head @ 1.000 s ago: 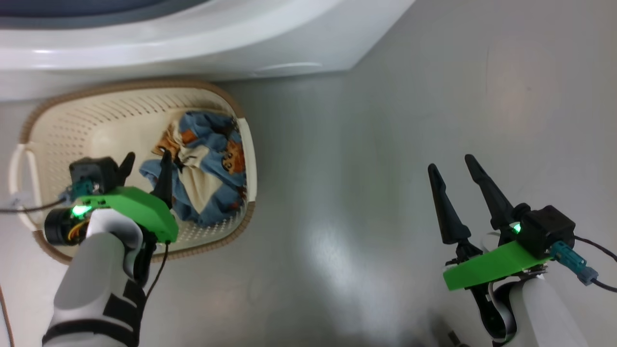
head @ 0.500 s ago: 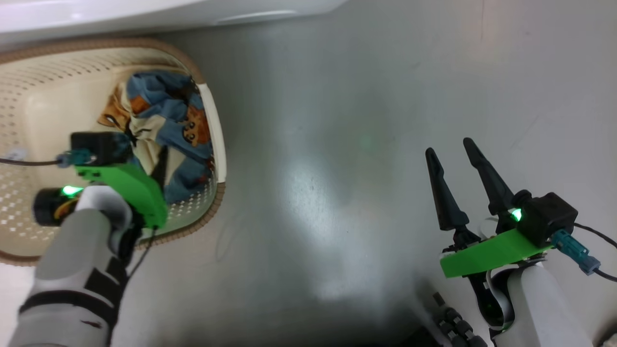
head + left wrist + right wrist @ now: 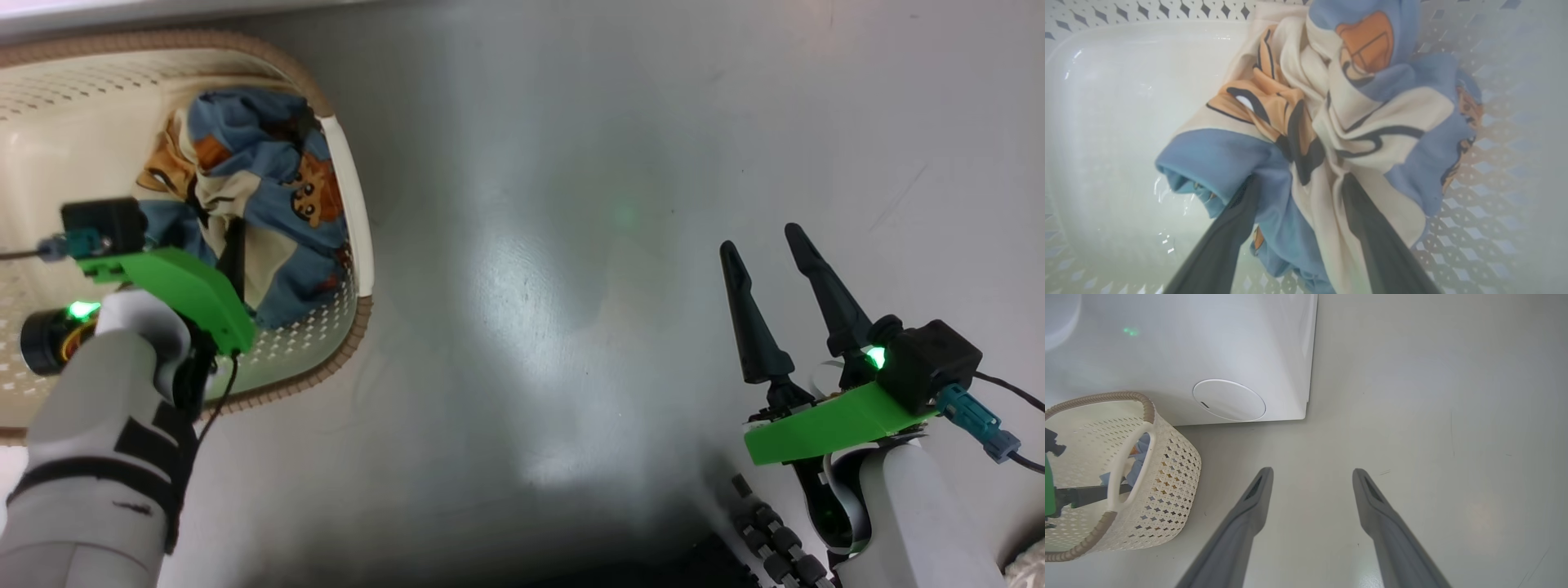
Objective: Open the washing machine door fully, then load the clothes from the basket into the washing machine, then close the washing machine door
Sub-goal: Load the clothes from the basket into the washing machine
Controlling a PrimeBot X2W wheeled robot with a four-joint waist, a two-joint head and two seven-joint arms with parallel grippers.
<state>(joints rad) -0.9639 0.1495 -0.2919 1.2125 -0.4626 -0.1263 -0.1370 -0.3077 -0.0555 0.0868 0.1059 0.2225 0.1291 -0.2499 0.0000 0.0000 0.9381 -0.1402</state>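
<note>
Here, the left gripper (image 3: 1298,179) reaches down into the basket (image 3: 1171,469). Its two dark fingers are spread wide and pushed into the clothes (image 3: 1355,102), with a thick fold of blue and cream cloth lying between them. Nothing is pinched yet. The fingers seem set apart this way so that they can close on a full bunch rather than a thin edge.

The clothes are one crumpled heap at one end of the basket, against its perforated wall beside a white handle. The other end of the basket floor is bare. The basket stands on the grey floor (image 3: 571,245), just in front of the washing machine (image 3: 1208,343), near its round white cap (image 3: 1229,400).

The right gripper (image 3: 757,238) hangs above bare floor, well apart from the basket, fingers spread and holding nothing. It is probably kept clear so the left arm has room to work.

This looks like the loading step, with no garment lifted so far. The next move calls for closing on the fold and raising it. Loose cloth could trail and snag on the woven rim.
</note>
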